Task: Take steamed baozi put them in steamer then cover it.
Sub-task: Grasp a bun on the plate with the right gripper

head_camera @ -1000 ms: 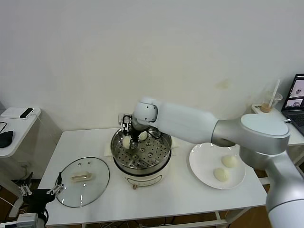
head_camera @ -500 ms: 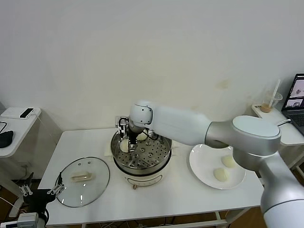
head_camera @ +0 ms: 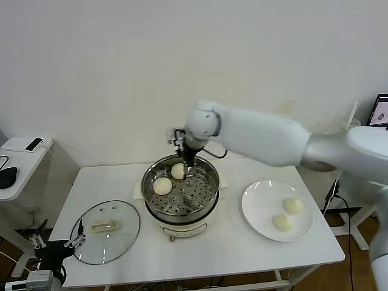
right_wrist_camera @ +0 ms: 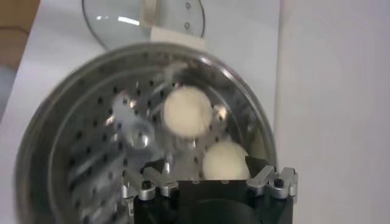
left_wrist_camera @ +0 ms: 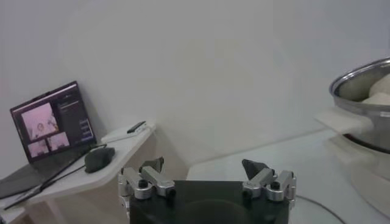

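a white desk (head_camera: 242, 254) stands in front of a plain white wall (head_camera: 121, 73). on the right part of the desk lies a flat white plate (head_camera: 257, 209). far to the left there is a small side table (head_camera: 18, 163), apart from the desk. a flat white box (head_camera: 24, 144) with a dark thing on top rests on it, and a black mouse (head_camera: 6, 176) lies nearer the front. the left wrist view shows an open laptop (left_wrist_camera: 52, 119) on that side table. another laptop screen (head_camera: 381, 112) peeks in at the far right edge.

White table (head_camera: 242, 254): steamer (head_camera: 180, 209), cover (head_camera: 107, 231), plate (head_camera: 262, 209)
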